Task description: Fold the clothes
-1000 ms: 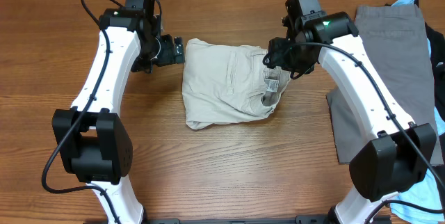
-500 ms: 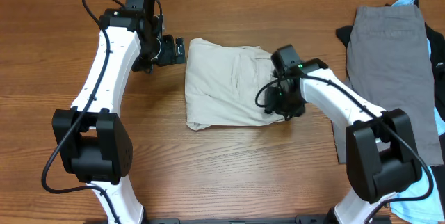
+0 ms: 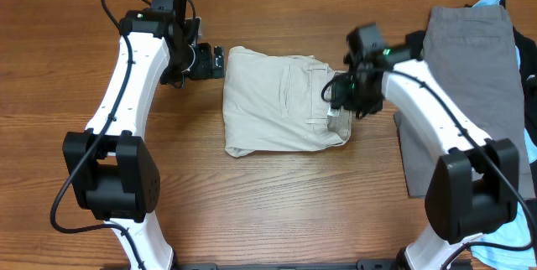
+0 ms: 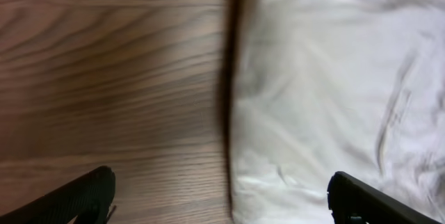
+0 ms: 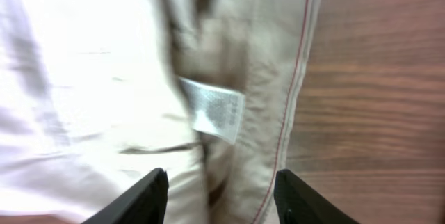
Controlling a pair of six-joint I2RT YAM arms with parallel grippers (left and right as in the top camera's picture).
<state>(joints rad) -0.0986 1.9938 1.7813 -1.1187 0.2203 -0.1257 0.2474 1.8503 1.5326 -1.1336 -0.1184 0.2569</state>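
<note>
The pale beige khaki shorts (image 3: 281, 98) lie folded in a rough square at the table's middle, with the waistband and white inner label (image 3: 333, 111) at the right edge. My left gripper (image 3: 216, 60) is open and empty just off the shorts' upper left corner; its wrist view shows the shorts' left edge (image 4: 327, 92) between the spread fingers (image 4: 222, 196). My right gripper (image 3: 340, 94) is open above the waistband; its wrist view shows the label (image 5: 212, 109) and red-stitched hem between its fingers (image 5: 221, 196).
Grey shorts (image 3: 466, 77) lie spread at the right, over a black garment (image 3: 527, 60) and a light-blue garment (image 3: 495, 0) at the far right edge. Bare wooden table (image 3: 277, 203) lies in front of the shorts.
My right gripper swung from the shorts' upper right down to the lower right edge, then back up to the waistband. The shorts' right edge now lies flatter and wider. The left arm stayed put.
</note>
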